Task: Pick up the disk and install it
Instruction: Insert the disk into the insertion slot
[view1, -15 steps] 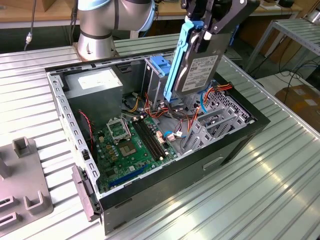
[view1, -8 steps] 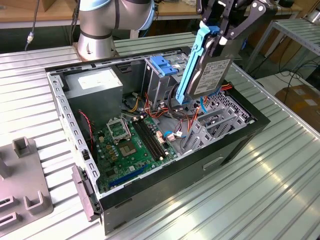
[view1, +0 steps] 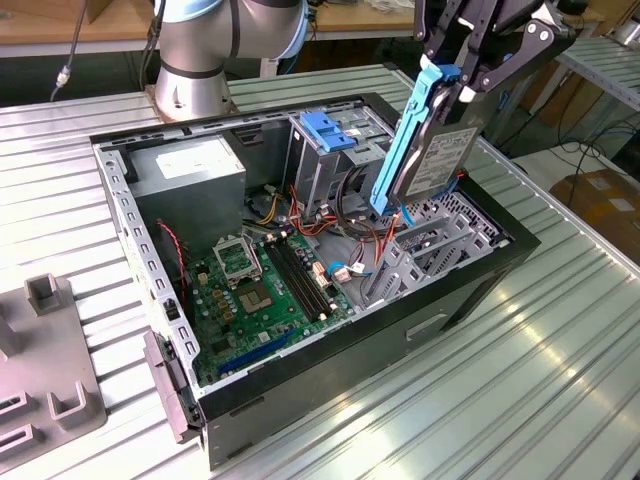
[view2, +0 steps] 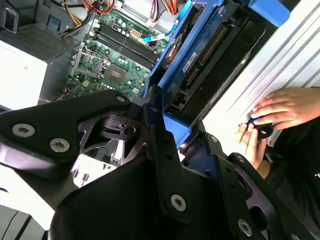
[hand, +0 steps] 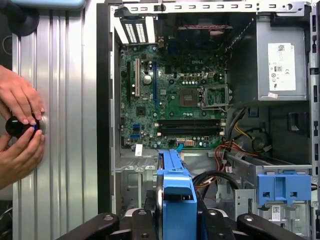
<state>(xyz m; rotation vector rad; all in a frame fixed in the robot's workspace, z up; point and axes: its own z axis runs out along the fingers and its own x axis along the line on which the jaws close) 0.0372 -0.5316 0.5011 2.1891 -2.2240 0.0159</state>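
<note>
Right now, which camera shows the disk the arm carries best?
The exterior view: the disk hangs from the gripper over the computer case, grey body and blue frame both plain. The second wrist view shows one long side close up; the first wrist view, its blue end.

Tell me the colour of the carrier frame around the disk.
Bright blue carrier frame on the disk; the exterior view shows it best.

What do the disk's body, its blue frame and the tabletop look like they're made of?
The disk body looks like dull grey metal with a pale label. Its carrier frame seems smooth moulded plastic, bright uniform blue. The table looks like bare ribbed metal, probably aluminium, given the silvery sheen on its ridges.
</note>
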